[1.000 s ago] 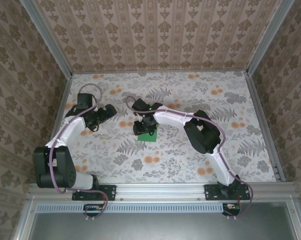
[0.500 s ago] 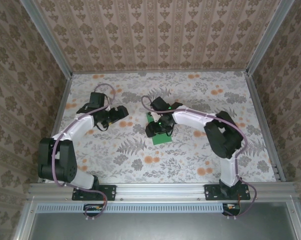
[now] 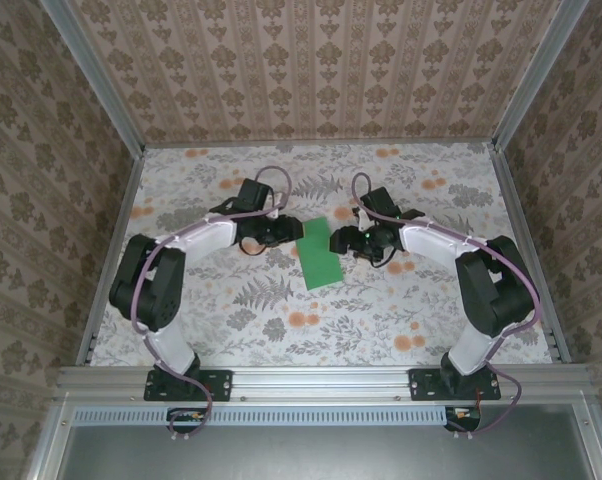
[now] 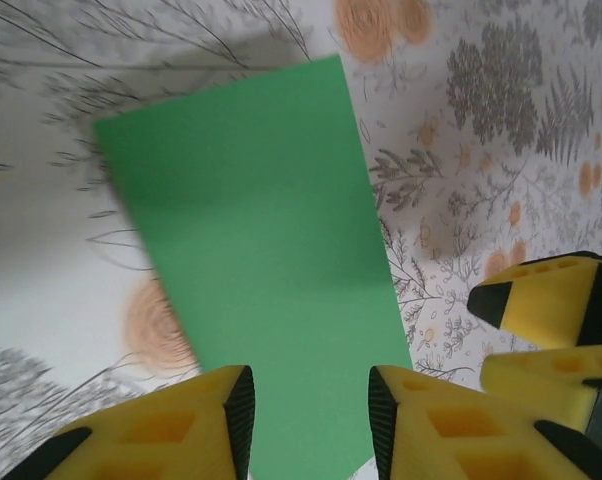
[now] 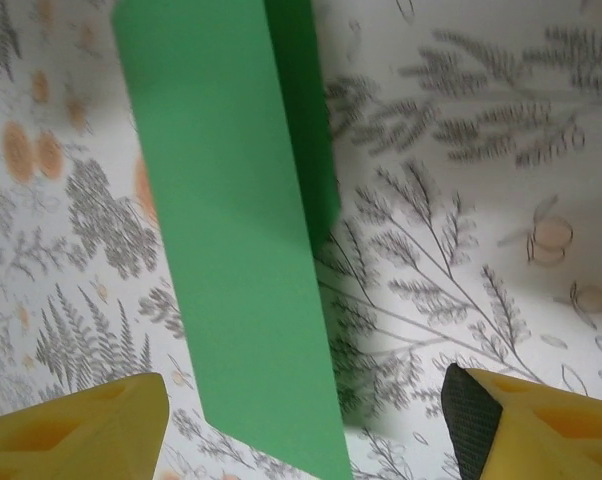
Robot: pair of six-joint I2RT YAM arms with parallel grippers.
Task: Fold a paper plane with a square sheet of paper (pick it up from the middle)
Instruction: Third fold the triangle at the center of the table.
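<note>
With the half fold seemingly done, the green paper [image 3: 319, 254] lies as a narrow rectangle on the table [image 3: 231, 320], the left gripper [image 4: 309, 400] part-open astride its edge, the right gripper [image 5: 306, 400] wide and empty; next probably needs 1 corner pinched and folded over.

**No writing to read**

No letter, number, brand name or sign can be read in any of the views. The thin bright green sheet of paper [image 3: 321, 255] has a plain surface on the sides that show. The counter with the white cover [image 3: 231, 300] carries only a printed pattern of grey ferns and orange flowers. The beige patterned walls [image 3: 311, 70] around it show only a repeated ornament in stripes.
</note>
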